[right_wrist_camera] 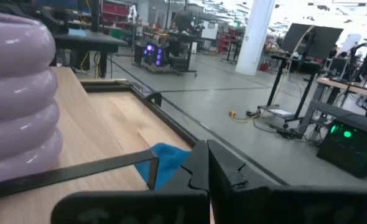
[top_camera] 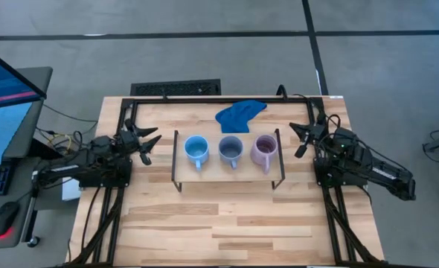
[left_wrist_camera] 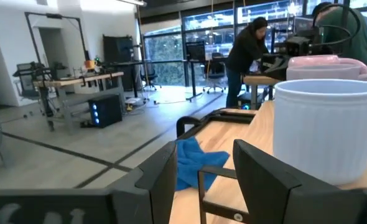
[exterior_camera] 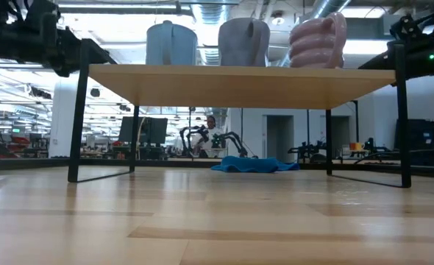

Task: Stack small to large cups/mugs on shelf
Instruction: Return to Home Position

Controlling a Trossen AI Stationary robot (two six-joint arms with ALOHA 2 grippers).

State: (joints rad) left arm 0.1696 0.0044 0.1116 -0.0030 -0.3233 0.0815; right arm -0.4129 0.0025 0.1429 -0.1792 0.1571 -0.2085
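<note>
I count three mugs, all upright in one row on the single shelf (top_camera: 227, 174), which stands in the middle of the table (top_camera: 227, 223). The light blue mug (top_camera: 196, 151) is at the left end, the grey-blue mug (top_camera: 231, 150) in the middle and the lilac mug (top_camera: 264, 150) at the right end. They stand apart from one another, none stacked inside another, and each handle points to the near side.

One bright blue cloth (top_camera: 239, 114) lies crumpled on the tabletop just beyond the far edge of the shelf.

There are two arms, one on each side of the shelf, and neither touches it. The left gripper (top_camera: 151, 146) hangs left of the shelf, near the light blue mug, with its two fingers (left_wrist_camera: 155, 177) apart and nothing between them. The right gripper (top_camera: 300, 140) sits right of the shelf, beside the lilac mug, and its two fingers (right_wrist_camera: 199, 165) are pressed together, holding nothing.

Far back in the room, two people bend over desks.
</note>
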